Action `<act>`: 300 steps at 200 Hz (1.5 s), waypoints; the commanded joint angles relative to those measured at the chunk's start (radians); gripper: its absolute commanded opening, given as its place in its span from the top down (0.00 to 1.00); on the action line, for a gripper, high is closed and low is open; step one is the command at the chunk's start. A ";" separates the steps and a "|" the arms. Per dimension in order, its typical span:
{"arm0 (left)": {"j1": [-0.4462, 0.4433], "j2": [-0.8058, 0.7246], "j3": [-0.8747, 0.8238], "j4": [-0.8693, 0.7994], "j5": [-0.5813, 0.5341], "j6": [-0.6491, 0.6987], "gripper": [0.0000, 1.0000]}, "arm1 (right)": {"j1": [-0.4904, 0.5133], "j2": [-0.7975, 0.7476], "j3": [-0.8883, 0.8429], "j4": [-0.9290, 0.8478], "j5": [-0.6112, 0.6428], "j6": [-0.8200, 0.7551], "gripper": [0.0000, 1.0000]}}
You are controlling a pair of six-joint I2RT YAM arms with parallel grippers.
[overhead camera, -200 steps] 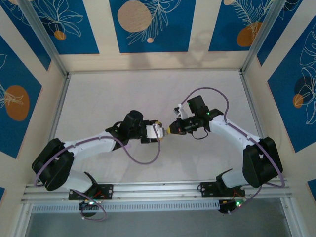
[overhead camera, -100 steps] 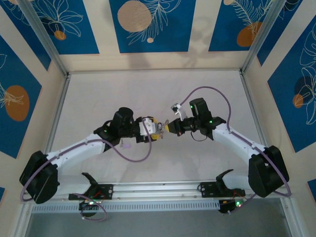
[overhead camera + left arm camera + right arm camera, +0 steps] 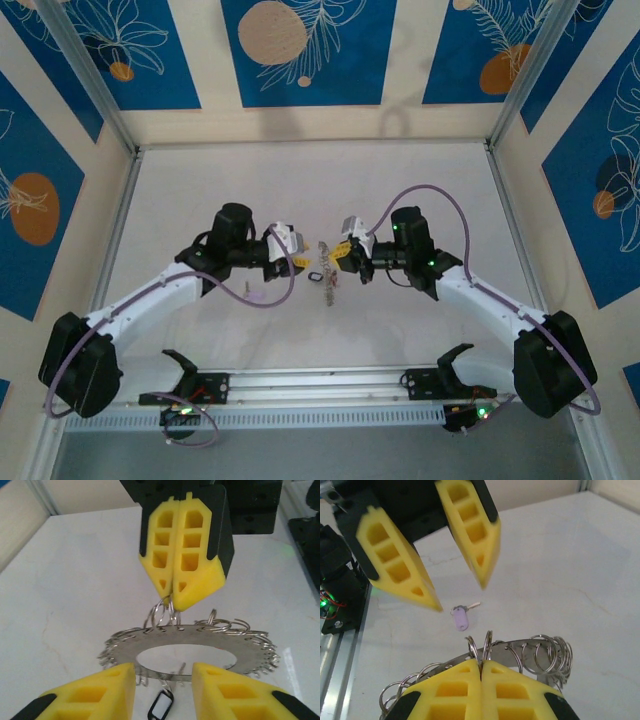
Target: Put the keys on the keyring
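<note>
Jaws on my right gripper (image 3: 481,667) are clenched on small silvery loops at the rim of the keyring (image 3: 125,650), mid-frame. My left gripper (image 3: 459,594) stands released, fingers apart. The lilac key (image 3: 460,619) lies on the table (image 3: 560,555), centre frame. The pale oblong key (image 3: 161,707) sits bottom centre, just below the ring.

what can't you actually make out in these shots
- Left wrist: the dark-outlined key is cut by the bottom edge; whether it hangs on the keyring is unclear.
- Right wrist: the right hand hides the keyring's near side.
- Top view: the lilac key is too small to see in detail.
</note>
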 commanded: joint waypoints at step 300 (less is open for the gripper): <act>-0.047 0.046 0.022 0.054 -0.024 -0.007 1.00 | 0.110 -0.016 -0.061 0.095 0.061 -0.193 0.82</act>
